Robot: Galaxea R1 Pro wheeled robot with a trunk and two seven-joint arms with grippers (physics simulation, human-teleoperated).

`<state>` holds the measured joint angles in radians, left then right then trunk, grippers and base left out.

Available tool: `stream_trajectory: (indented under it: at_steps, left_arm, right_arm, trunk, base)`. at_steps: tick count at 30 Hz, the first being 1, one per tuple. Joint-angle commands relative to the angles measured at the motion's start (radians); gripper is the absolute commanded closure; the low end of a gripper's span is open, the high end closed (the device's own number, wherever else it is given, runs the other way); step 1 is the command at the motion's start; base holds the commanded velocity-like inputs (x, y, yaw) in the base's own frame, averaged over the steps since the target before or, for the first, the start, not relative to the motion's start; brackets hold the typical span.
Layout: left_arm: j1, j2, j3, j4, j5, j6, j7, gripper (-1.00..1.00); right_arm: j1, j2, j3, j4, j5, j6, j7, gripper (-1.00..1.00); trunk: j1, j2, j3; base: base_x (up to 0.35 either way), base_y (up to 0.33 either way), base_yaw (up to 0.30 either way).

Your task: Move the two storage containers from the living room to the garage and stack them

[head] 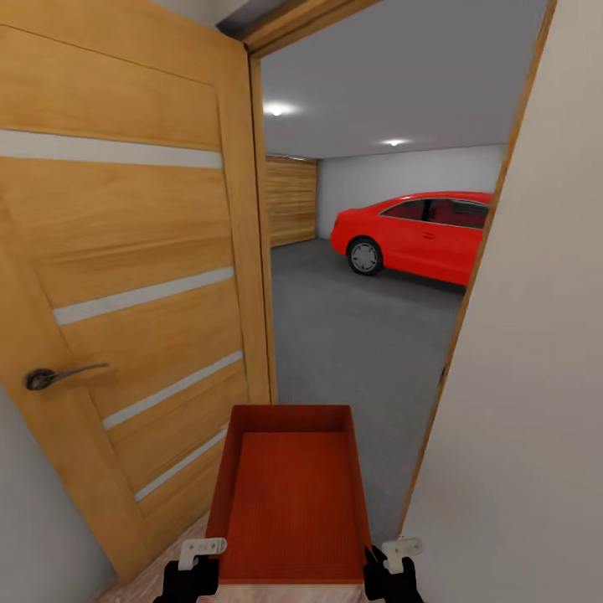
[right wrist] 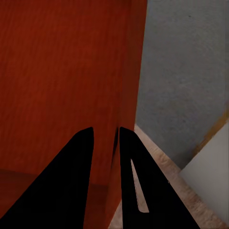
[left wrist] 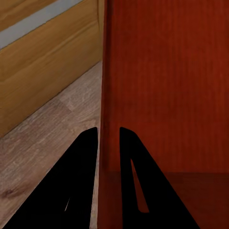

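— Both claws are gripping one storage container (head: 289, 494): the left claw (head: 199, 563) is pinching its left wall and the right claw (head: 392, 561) is pinching its right wall, each near the corner closest to the robot.

— Closed fully?

— Nearly. In the left wrist view the fingers (left wrist: 81, 181) are sitting on either side of the thin wall with only that wall between them, and the right wrist view is showing the same.

— Where is the bin sitting now?

— It is hanging level in the doorway, half over the wood planks and half over the garage floor (head: 360, 335), between the open door (head: 126, 276) and the pale wall (head: 519, 377).

— So what is mattering most here?

— I'm judging that keeping it centred is the thing. The right side is looking tight against the door frame (head: 469, 293), so rolling straight ahead, keeping both arms level and not twisting, should be carrying it through toward the red car (head: 419, 234) without a scrape.
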<state>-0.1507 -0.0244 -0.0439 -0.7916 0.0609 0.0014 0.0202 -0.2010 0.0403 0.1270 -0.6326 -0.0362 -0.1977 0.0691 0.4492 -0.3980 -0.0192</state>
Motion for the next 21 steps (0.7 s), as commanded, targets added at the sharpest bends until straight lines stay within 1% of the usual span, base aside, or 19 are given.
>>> stream_trajectory:
  at_steps: [1,13,14,15,18,21]
  left_arm:
    - [-0.001,0.0,0.001,-0.057,0.0,-0.014,0.024,1.0]
    - [-0.001,0.001,0.001,-0.057,0.0,-0.014,0.024,1.0]
    - [-0.001,-0.005,0.004,0.005,0.007,-0.005,-0.004,1.0]
    - [-0.001,-0.007,0.003,0.011,0.006,-0.011,-0.003,1.0]
    - [-0.001,-0.01,0.003,0.015,0.005,-0.012,-0.002,1.0]
    - [-0.001,-0.012,0.015,0.014,0.006,-0.023,-0.002,1.0]
  right_arm:
    - [0.0,0.0,0.088,0.004,0.021,-0.003,0.021,1.0]
    - [0.0,0.0,0.086,0.004,0.022,-0.003,0.022,1.0]
    - [-0.001,0.006,-0.004,0.002,-0.008,-0.007,-0.003,1.0]
    - [-0.001,0.01,-0.003,0.003,-0.008,-0.006,-0.003,1.0]
    - [-0.004,0.007,0.001,0.003,-0.008,-0.005,-0.004,1.0]
    - [-0.017,0.007,0.009,0.003,-0.004,-0.001,-0.003,1.0]
  trunk:
    - [0.001,-0.002,-0.002]
    - [0.001,-0.002,-0.002]
    - [0.001,-0.002,-0.002]
    - [0.001,-0.002,-0.002]
    - [0.001,-0.002,-0.002]
    - [0.001,-0.002,-0.002]
  base:
    - [0.162,0.239,0.0]
    - [0.133,0.247,0.0]
    - [0.0,0.0,0.0]
    - [0.0,0.0,0.0]
    - [0.0,0.0,0.0]
    - [0.0,0.0,0.0]
